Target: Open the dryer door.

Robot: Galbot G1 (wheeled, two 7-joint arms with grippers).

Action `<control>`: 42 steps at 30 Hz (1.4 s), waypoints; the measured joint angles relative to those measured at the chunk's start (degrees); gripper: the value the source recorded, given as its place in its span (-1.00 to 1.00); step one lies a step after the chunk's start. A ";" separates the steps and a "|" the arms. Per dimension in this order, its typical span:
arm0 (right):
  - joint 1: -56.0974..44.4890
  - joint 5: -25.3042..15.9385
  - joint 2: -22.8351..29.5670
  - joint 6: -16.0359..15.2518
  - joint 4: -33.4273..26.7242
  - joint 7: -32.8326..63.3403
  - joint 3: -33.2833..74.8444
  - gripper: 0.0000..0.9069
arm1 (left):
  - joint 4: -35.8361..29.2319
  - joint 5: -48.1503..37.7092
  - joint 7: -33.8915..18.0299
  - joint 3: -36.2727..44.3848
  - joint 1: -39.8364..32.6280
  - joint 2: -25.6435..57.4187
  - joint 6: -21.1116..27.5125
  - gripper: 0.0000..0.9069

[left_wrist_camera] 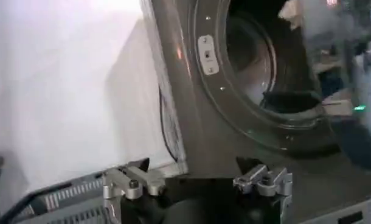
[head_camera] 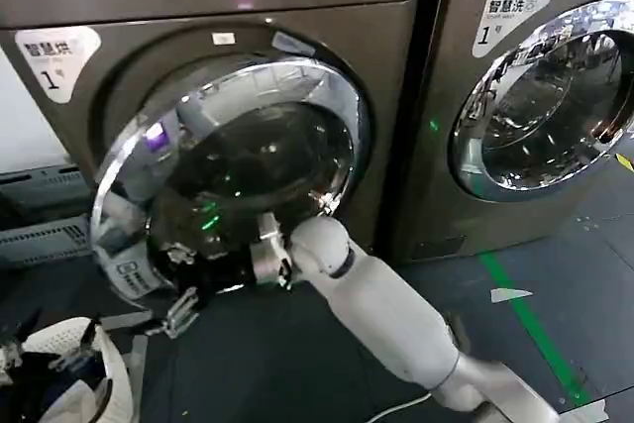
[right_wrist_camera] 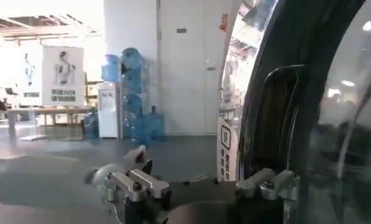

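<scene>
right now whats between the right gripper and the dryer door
Nothing: in the head view the right gripper is at the open dryer door's lower rim, beside it.

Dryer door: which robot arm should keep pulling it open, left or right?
Probably the right. Its pincer sits at the lower edge of the swung-out door, close enough to pull more. The left pincer hangs open to the side, facing the drum opening.

Two front-loading machines stand side by side, the left dryer (head_camera: pixel 248 76) with its one round chrome-rimmed door (head_camera: pixel 233 175) swung partly open and the right washer (head_camera: pixel 525 96) with its one door (head_camera: pixel 545 96) closed, and one white robot arm (head_camera: pixel 396 324) reaches in.
</scene>
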 joint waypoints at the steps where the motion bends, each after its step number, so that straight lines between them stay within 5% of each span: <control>1: -0.02 0.14 -0.36 -0.02 0.57 -0.37 0.22 1.00 | 0.08 -0.79 0.16 -0.26 -0.34 0.35 0.24 1.00; 15: -1.89 2.69 -4.46 -0.09 4.00 -4.20 2.12 1.00 | -0.24 -6.30 7.62 0.18 -2.37 2.02 0.56 1.00; 42: -7.18 2.97 -10.97 0.13 8.93 -11.52 8.51 1.00 | -3.08 -8.03 12.03 3.62 -3.20 3.63 0.51 1.00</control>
